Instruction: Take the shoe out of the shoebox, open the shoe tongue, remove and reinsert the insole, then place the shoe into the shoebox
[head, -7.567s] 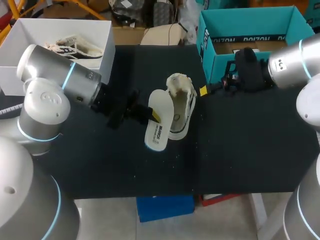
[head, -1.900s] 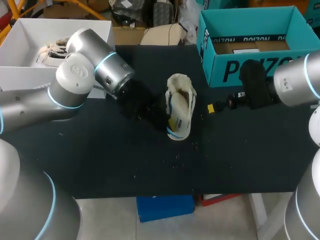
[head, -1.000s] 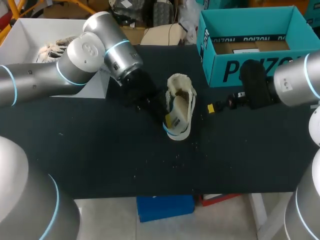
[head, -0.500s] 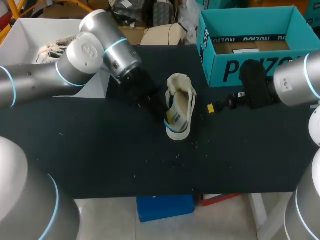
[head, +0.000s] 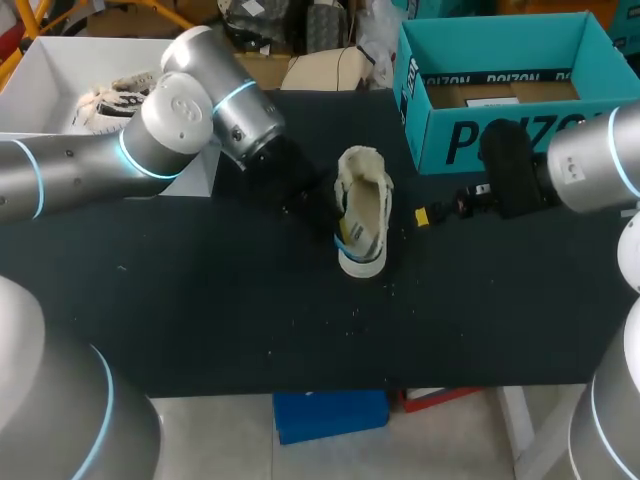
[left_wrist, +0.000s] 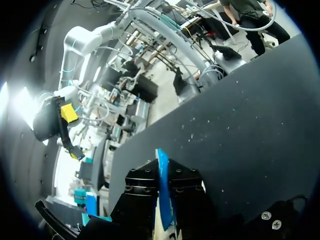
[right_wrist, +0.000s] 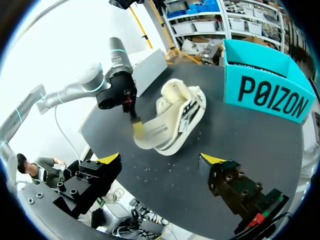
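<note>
White insole (right_wrist: 150, 132), pinched by the left claw (left_wrist: 163, 187), sat partly inside the shoe (right_wrist: 180, 107); right claw (right_wrist: 160, 159) gaped; boxing remained.

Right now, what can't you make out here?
Head view: the left hand blends into the dark table; its grip is unseen.
Left wrist view: that hand hides the shoe; only the insole's edge shows.
Right wrist view: the insole covers much of the shoe's inside; the shoebox's wall hides its contents.
</note>
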